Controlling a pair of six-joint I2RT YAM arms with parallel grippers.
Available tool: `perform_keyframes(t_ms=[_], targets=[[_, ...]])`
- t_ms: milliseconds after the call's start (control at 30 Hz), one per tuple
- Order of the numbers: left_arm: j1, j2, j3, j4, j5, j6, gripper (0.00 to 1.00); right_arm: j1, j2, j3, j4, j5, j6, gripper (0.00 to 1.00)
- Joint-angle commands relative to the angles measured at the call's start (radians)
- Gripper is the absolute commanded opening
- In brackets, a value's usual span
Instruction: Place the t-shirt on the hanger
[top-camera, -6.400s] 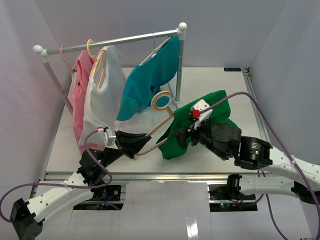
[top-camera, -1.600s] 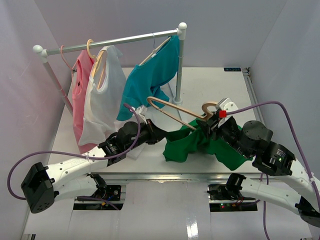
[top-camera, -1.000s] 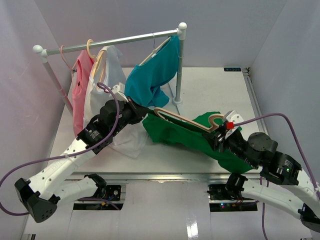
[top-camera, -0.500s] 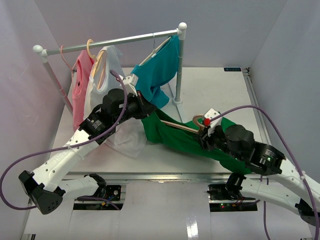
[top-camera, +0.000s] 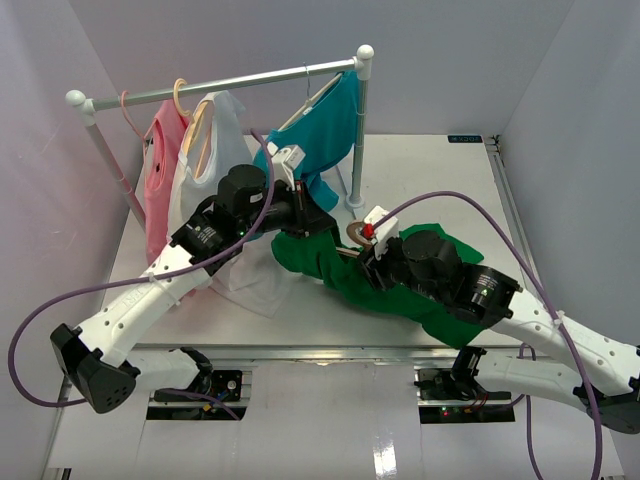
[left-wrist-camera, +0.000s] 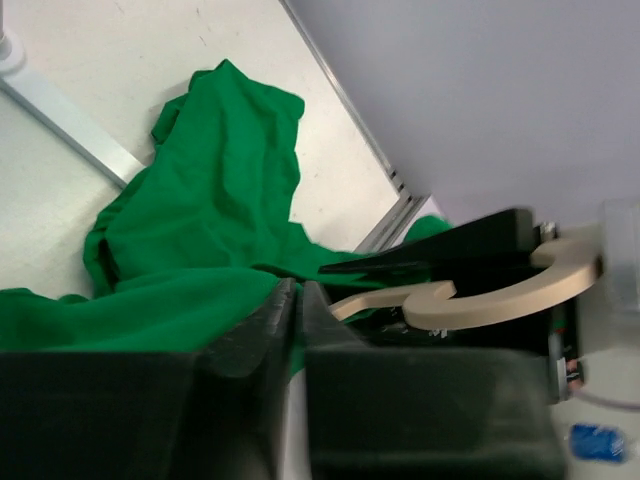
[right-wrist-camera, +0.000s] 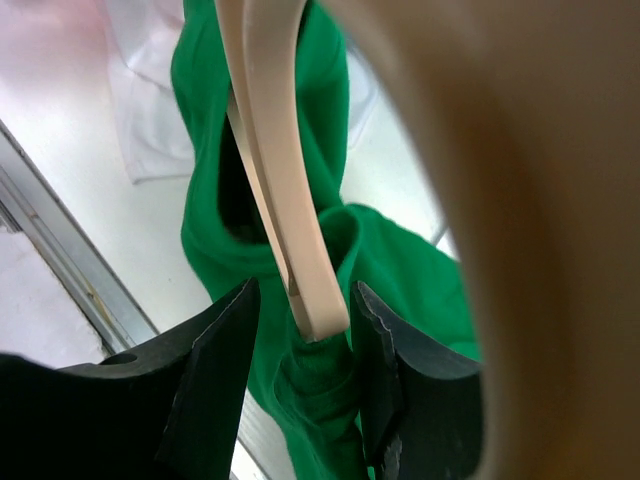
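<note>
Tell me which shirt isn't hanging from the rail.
The bright green t-shirt, held up by the grippers; the pink shirt, the white shirt and the teal t-shirt hang from the rail.

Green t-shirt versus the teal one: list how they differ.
The green t-shirt is held up by the grippers; the teal t-shirt hangs upright from the rail. The green t-shirt is bright green; the teal t-shirt is blue-green. Both are plain cloth shirts.
</note>
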Motion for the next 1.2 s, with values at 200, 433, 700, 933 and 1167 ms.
perform_keyframes(t_ms=[200,433,700,933,1167], targets=[[-0.006,-0.111,0.226,-0.326,0.015,0.386,0.78,-0.004,-0.186,-0.065,0.116,-0.183,-0.006,0.08],[-0.006,-0.178,0.329,-0.545,0.023,0.543,0.63,-0.003,-0.263,-0.079,0.050,-0.320,0.016,0.08],[-0.006,-0.253,0.196,-0.570,0.260,0.895,0.57,-0.004,-0.221,-0.024,-0.026,-0.380,0.013,0.08],[-0.009,-0.214,0.113,-0.535,0.334,0.935,0.59,-0.004,-0.175,0.047,-0.035,-0.435,0.004,0.08],[-0.037,-0.198,0.011,-0.467,0.372,0.995,0.61,-0.004,-0.122,0.075,-0.003,-0.424,0.011,0.08]])
